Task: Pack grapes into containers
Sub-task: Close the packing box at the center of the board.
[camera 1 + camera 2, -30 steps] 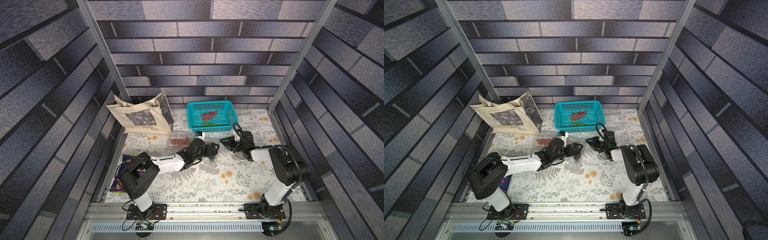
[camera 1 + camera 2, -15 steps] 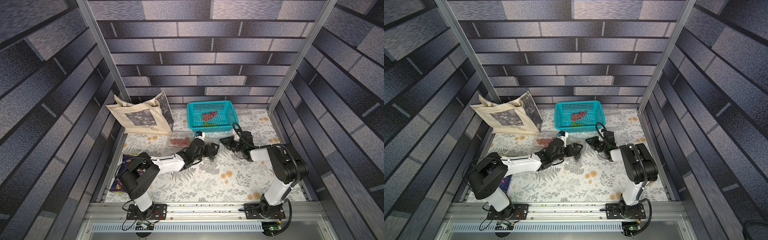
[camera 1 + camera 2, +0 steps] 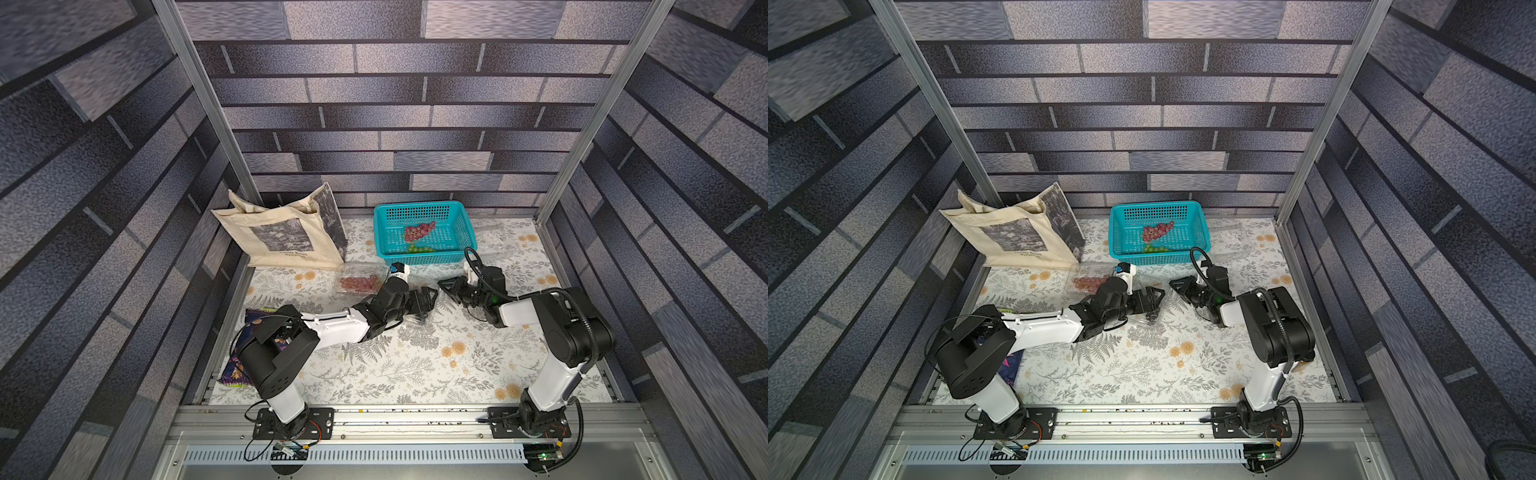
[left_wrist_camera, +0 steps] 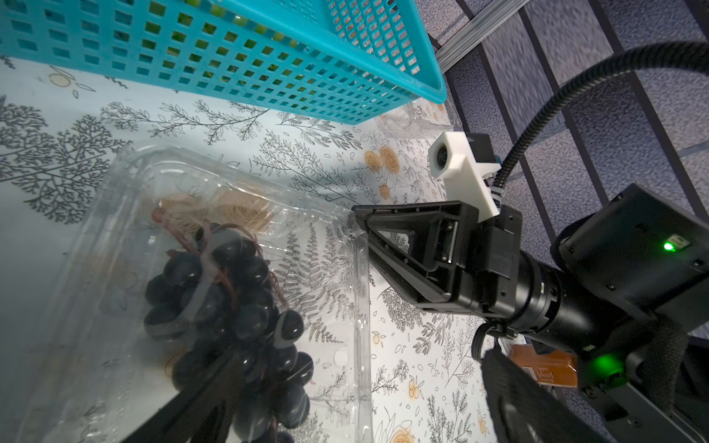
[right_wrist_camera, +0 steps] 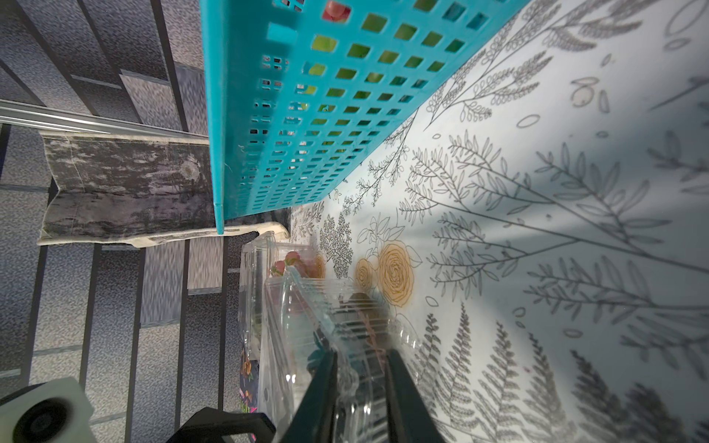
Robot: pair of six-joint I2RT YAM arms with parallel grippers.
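While your left pincer (image 3: pixel 428 299) gapes open over the dark grapes (image 4: pixel 230 291), half hiding them, your right pincer (image 5: pixel 360 356) sits part open at their container's edge — you count three containers, the far container (image 3: pixel 494 241) barely visible.

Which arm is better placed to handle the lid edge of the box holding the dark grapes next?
Right. The right gripper is part open around the clear container's plastic edge, while the left gripper hangs open over the dark grapes inside.
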